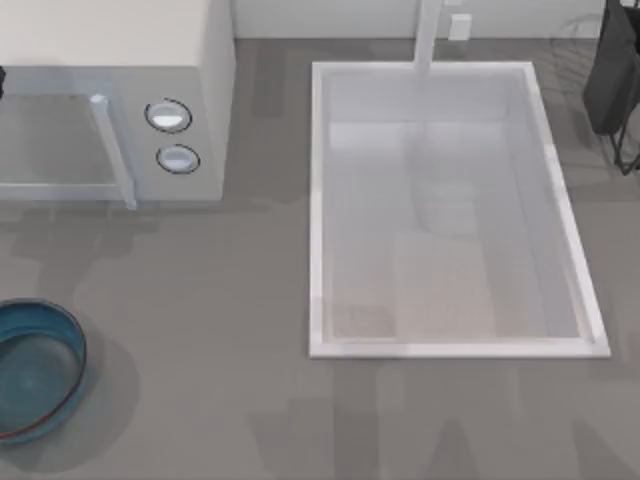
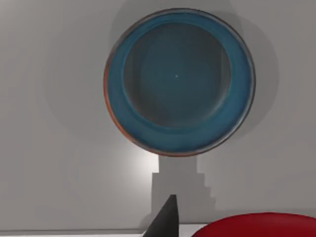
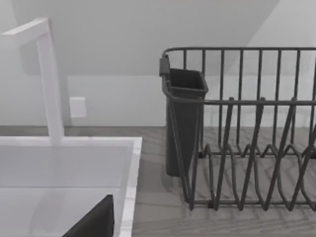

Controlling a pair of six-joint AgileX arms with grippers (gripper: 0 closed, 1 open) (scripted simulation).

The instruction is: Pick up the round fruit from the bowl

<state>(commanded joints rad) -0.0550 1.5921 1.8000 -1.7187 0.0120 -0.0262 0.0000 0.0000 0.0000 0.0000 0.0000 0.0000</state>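
Bowl (image 1: pixel 35 368) sits at the table's left edge, well left of the sink (image 1: pixel 318 210) and toward the near side from it. In the top view its teal inside looks bare.

Left wrist view looks straight down on the bowl (image 2: pixel 178 81); again nothing lies in it. At the near edge of that view a glossy red curve shows, read here as the fruit (image 2: pixel 256 225), with one dark finger (image 2: pixel 165 219) of the left gripper just beside it. Judged from this: the fruit is already out of the bowl and held up near the camera, above the bowl. Whether the jaws are actually clamped on it cannot be told; the contact itself is out of sight.

Doing the step well: keep the grip steady and the wrist level, since a glossy ball will likely roll out of a loose pinch. Lift straight up over the bowl, so a slip drops the fruit back into it, not onto the table.

Right arm is held back on the near side, short of the sink's far right corner, facing a dark wire rack (image 3: pixel 247 133) with a cup-like holder (image 3: pixel 183 118). One dark finger tip (image 3: pixel 94 222) shows; jaw state cannot be told.

Surface: flat grey table (image 1: pixel 220 330). A white appliance (image 1: pixel 190 140) with two knobs stands left of the sink; a white tap (image 1: pixel 428 35) rises at the sink's far side, against a pale wall.
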